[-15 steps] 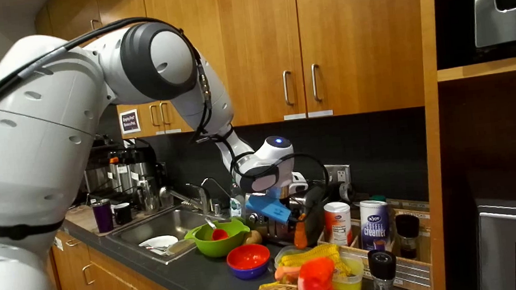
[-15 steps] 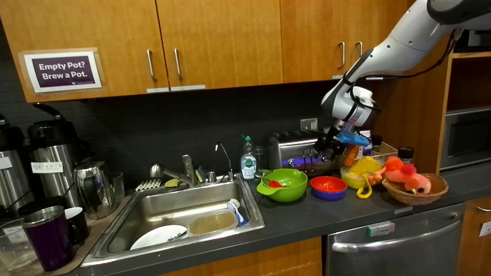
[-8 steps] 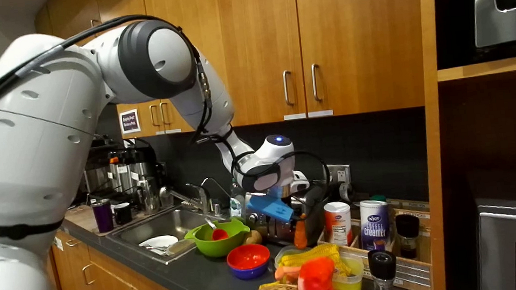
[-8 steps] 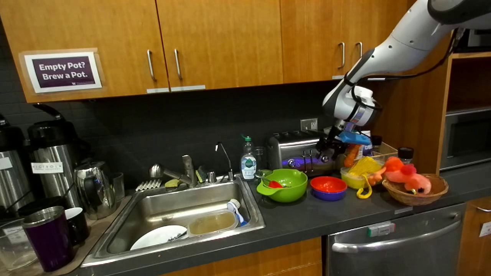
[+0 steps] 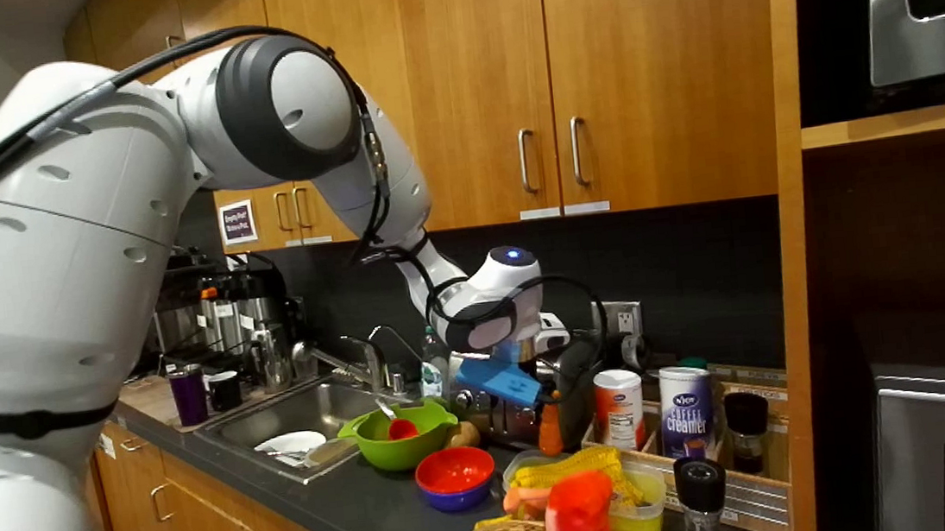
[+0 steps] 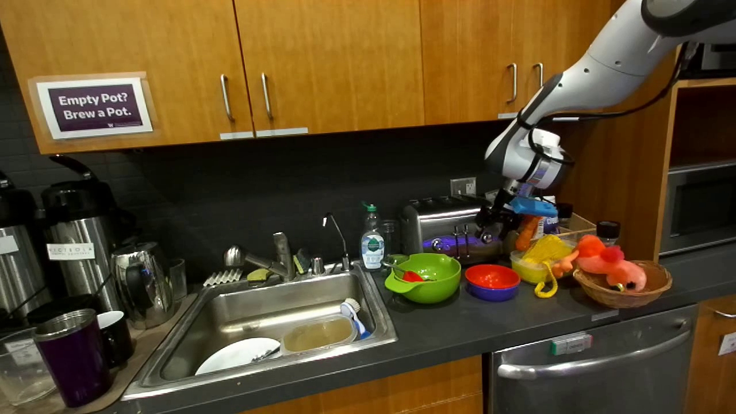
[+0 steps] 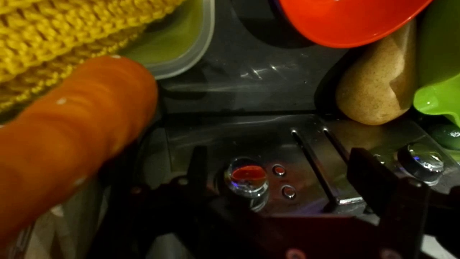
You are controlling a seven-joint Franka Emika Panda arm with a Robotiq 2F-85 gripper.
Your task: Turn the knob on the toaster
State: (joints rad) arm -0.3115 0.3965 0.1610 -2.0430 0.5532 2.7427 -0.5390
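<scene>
Shifted slightly sideways within the past second, the black jaws of a white robot arm (image 6: 609, 75) stand wide, seemingly lined up to turn the round, shiny knob (image 7: 248, 180) between them on the low silver metal toaster (image 6: 444, 224) along the dark counter (image 6: 448, 321).

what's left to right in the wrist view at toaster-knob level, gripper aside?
Orange carrot-shaped item → toaster knob → two small round buttons → two long slots → far-right knob.
</scene>
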